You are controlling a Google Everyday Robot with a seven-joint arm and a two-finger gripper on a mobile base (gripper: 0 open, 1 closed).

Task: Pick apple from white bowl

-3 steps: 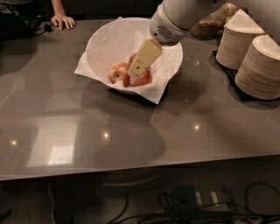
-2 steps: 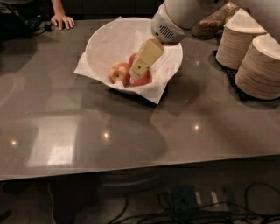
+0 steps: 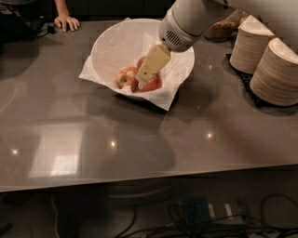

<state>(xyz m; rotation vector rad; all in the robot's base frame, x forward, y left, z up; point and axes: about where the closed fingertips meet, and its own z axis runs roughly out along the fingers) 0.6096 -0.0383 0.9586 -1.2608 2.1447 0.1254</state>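
1. Reaching down into the white bowl (image 3: pixel 94 52), the robot's hand (image 3: pixel 141 78) shows as one flat, matte beige slab below a smooth, rounded white arm (image 3: pixel 186 23). Its tip sits against the red apple (image 3: pixel 152 84); whether it is spread or pinching the fruit cannot be told.
2. The white bowl is large, deep and round with thin walls. It is lined with crumpled white paper (image 3: pixel 160 98), whose corners spill over the rim onto the tabletop (image 3: pixel 139 153).
3. The tabletop is glossy grey-brown and carries small reflected light spots.
4. A pale yellow-and-red apple (image 3: pixel 124 76) lies at the bottom of the bowl, just left of the hand. The red fruit is partly hidden by the hand, so the count is two apples, perhaps three.
5. Two stacks of pale paper plates (image 3: pixel 249 44) stand at the right on a dark mat (image 3: pixel 242 80); the nearer stack is cut off by the edge.
6. A person's forearm (image 3: pixel 61 7) is cut off at the top left. A brown object (image 3: pixel 223 29) behind the arm is hard to make out, and cables (image 3: pixel 209 216) lie in the dark below.
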